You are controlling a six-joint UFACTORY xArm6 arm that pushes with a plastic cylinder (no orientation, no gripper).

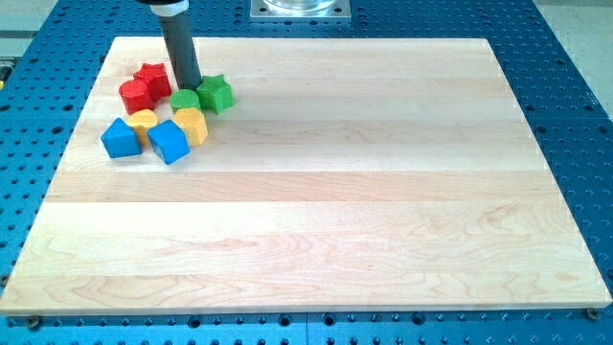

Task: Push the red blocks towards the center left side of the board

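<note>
A red star block (152, 78) and a red round block (135, 95) lie side by side near the board's upper left corner. My tip (187, 88) stands just right of the red star, touching or nearly touching it, with the rod rising out of the view's top. A green round block (185, 101) sits right below the tip and a green star block (215, 93) is to its right.
A yellow round block (143, 122) and a yellow block (192, 124) lie below the red and green ones. A blue block (121, 138) and a blue cube (170, 141) sit lowest in the cluster. The wooden board (316, 192) rests on a blue perforated table.
</note>
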